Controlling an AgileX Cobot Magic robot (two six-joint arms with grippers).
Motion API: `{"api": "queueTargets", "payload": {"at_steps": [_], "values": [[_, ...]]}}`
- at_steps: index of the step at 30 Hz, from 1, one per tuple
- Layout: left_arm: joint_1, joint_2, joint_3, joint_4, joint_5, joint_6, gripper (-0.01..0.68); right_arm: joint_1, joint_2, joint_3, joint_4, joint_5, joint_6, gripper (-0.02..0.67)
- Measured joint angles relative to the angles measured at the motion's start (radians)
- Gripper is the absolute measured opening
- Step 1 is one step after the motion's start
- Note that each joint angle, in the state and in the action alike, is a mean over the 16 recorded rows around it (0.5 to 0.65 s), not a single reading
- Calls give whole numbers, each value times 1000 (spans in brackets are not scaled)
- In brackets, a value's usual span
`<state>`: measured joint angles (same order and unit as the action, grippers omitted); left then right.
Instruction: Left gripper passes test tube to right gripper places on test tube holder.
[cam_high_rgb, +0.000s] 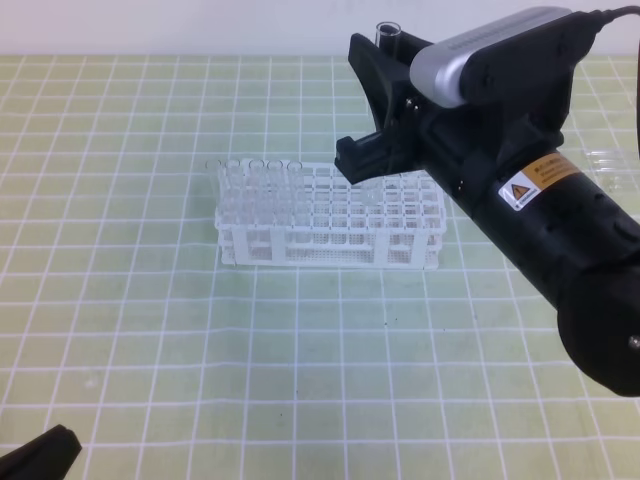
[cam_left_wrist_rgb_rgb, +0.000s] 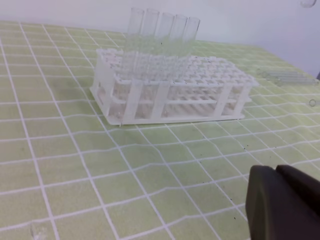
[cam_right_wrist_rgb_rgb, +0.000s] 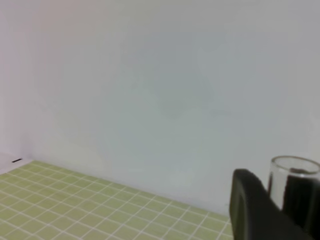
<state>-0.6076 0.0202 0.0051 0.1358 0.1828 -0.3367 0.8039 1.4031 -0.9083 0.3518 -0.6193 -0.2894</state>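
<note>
My right gripper (cam_high_rgb: 370, 115) hangs over the right rear of the white test tube holder (cam_high_rgb: 330, 235), shut on an upright clear test tube whose open rim (cam_high_rgb: 388, 30) sticks out above the fingers. In the right wrist view the tube's rim (cam_right_wrist_rgb_rgb: 295, 167) sits between the dark fingers (cam_right_wrist_rgb_rgb: 250, 207). The rest of the tube is hidden by the gripper. Only a black tip of my left gripper (cam_high_rgb: 40, 450) shows at the bottom left, far from the holder (cam_left_wrist_rgb_rgb: 170, 95). One dark finger (cam_left_wrist_rgb_rgb: 280, 205) fills that wrist view's lower right corner, with nothing in it.
Several clear tubes (cam_high_rgb: 255, 175) stand in the holder's front left holes. More loose tubes (cam_left_wrist_rgb_rgb: 285, 76) lie on the green grid mat at the far right (cam_high_rgb: 610, 160). A white wall closes off the back.
</note>
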Motion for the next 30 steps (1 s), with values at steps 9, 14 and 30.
{"api": "queueTargets", "payload": {"at_steps": [9, 14, 30], "values": [[0, -1, 0, 0, 2, 0, -2, 0, 4, -3, 0, 1, 1, 97], [0, 0, 0, 0, 2, 0, -2, 0, 29, -24, 0, 15, 2, 97], [0, -1, 0, -1, 4, 1, -2, -9, 226, -138, -9, -48, 5, 97]]}}
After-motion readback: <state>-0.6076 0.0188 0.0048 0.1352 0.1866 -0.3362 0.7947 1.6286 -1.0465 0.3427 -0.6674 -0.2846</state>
